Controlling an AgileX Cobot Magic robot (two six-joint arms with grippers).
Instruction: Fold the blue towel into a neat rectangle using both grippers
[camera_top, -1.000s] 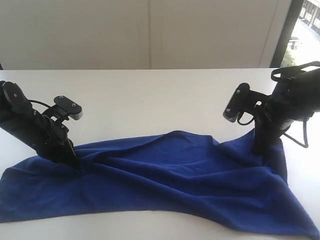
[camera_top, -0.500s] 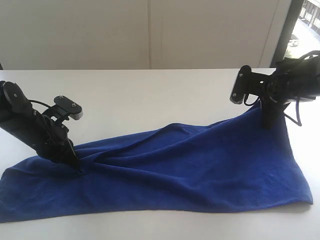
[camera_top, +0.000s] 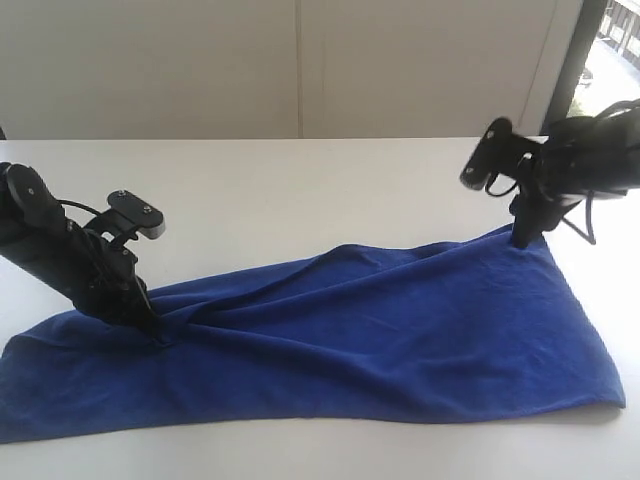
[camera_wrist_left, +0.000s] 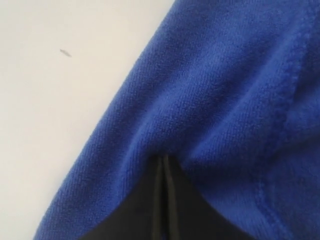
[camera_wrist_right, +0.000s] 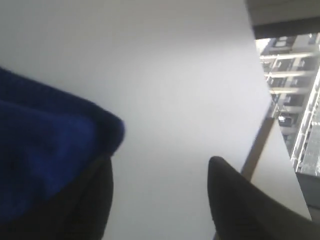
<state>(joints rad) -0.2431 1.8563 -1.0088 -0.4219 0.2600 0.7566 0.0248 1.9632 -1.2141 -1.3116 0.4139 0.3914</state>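
On towel (camera_top: 380, 330): left jaws tight, right wide.

Rumpled blue towel (camera_top: 400, 340), spread lengthwise

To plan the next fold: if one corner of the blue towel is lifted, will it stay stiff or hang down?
Probably floppy: the blue fleece towel lies in soft creases and bunches where the left tool pinches it. A lifted corner would likely sag. Its fuzzy surface probably does not slip easily.
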